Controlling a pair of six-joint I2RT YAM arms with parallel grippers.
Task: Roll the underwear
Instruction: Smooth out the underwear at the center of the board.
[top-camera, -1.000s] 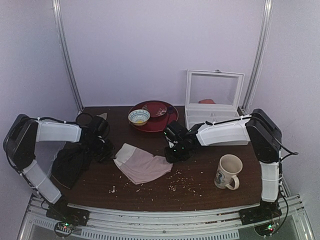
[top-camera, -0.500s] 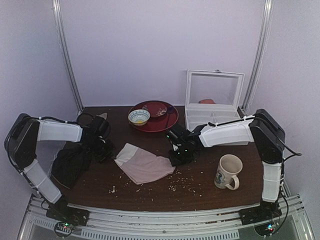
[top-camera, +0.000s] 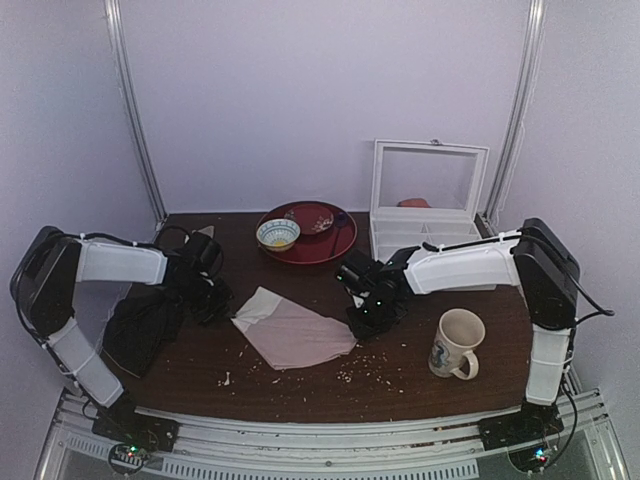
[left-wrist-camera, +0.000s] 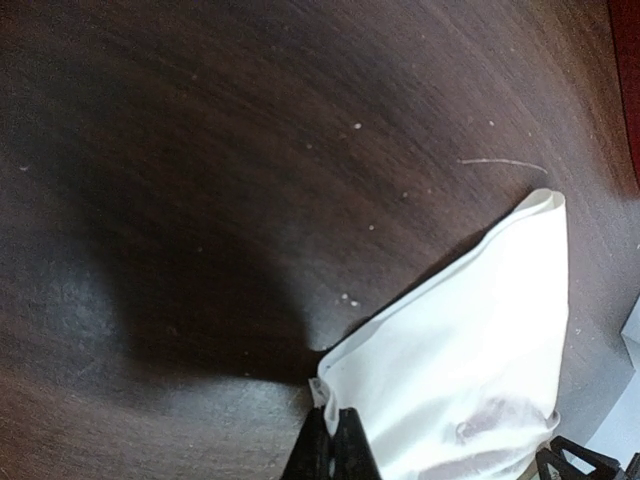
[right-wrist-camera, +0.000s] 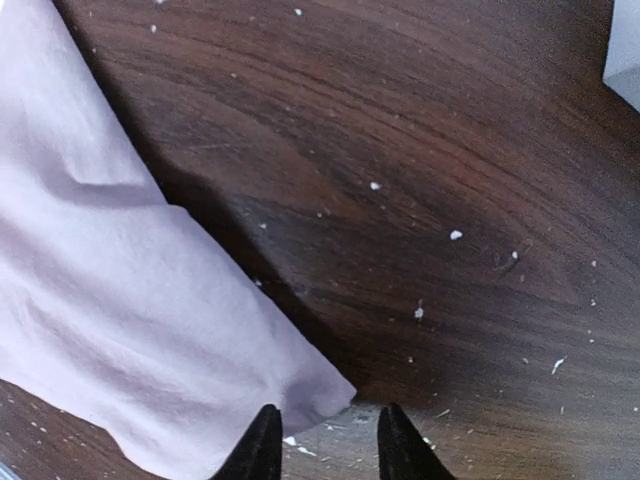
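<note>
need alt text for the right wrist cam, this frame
The right gripper hangs open at the bottom edge of the view, its two black fingertips apart just beneath a corner of the pale pink underwear, which lies wrinkled across the left side. The rest is dark wooden table dotted with pale crumbs.

R claw (top-camera: 368, 320) shifted right, underwear (top-camera: 295, 332) pulled flatter

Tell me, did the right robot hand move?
Yes. The right gripper shifted right and toward the table's near edge, ending closer to the mug.
</note>
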